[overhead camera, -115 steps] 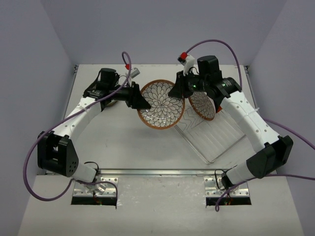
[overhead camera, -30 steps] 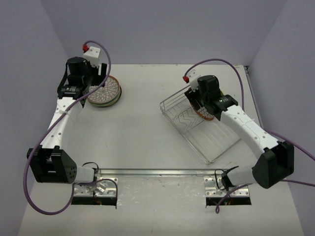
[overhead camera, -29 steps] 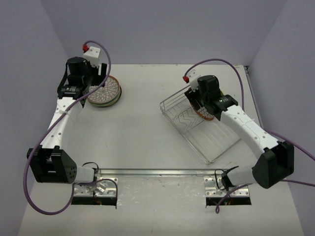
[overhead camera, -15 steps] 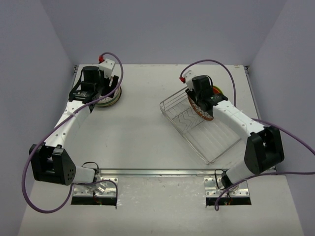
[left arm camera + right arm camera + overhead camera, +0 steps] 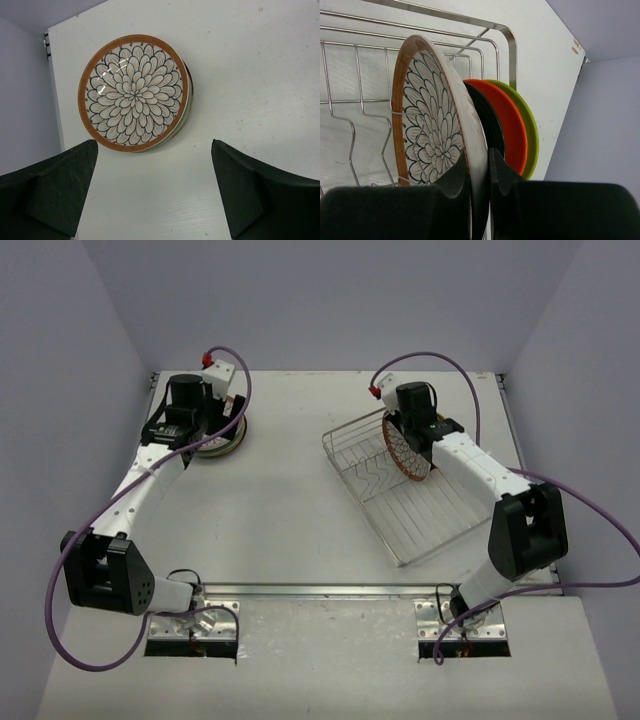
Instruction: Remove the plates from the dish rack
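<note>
- The left gripper (image 5: 154, 150) hangs with its jaws wide apart above a round cream plate with a black petal pattern and an orange-brown rim (image 5: 134, 92). The plate lies face up on a stack of plates (image 5: 186, 107) at the far left of the white table (image 5: 250, 75). A few seconds ago this gripper held that plate over mid-table, so one more plate is unloaded.
- Below it only slivers of rim show, one of them pale green. The number of plates in the stack cannot be told.
- The silver wire dish rack (image 5: 430, 515) sits right of centre. It has swung slightly on the table in the last half second.
- The right gripper (image 5: 479, 170) was closing in a second ago. Its jaws now clamp the rim of a second petal-patterned cream plate (image 5: 432, 130), which stands on edge in the rack and is probably next out.
- Behind it stand a black plate (image 5: 487, 125), an orange plate (image 5: 512, 125) and a lime-green plate (image 5: 531, 130), so four remain.
- The black plate is mostly covered. All four lower edges are hidden behind the fingers.
</note>
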{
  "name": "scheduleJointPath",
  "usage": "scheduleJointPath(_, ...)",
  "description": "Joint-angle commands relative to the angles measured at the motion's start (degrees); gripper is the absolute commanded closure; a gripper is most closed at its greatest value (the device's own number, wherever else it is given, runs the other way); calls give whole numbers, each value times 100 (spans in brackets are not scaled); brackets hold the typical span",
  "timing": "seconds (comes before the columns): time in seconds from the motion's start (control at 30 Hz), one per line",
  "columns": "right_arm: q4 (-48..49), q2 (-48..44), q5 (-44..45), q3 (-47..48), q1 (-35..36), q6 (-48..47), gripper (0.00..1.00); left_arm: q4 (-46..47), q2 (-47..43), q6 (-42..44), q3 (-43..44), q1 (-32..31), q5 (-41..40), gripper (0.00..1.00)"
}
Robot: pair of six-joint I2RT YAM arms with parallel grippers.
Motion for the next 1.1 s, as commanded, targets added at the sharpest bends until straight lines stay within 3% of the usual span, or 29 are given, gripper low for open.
scheduleJointPath(0.0,177,3,-170,103,-77,254,100,145,34,-72,138,14,195,0)
scheduleJointPath(0.23,417,-423,103,-36,111,-179,100,107,65,-274,138,14,329,0)
scheduleJointPath(0.67,1795,-770,1348,-279,1045,-1733,100,54,-61,-415,101,14,432,0)
scheduleJointPath(1.07,2552,-1143,1798,-12,1189,-2523,100,21,-165,-528,247,14,442,0)
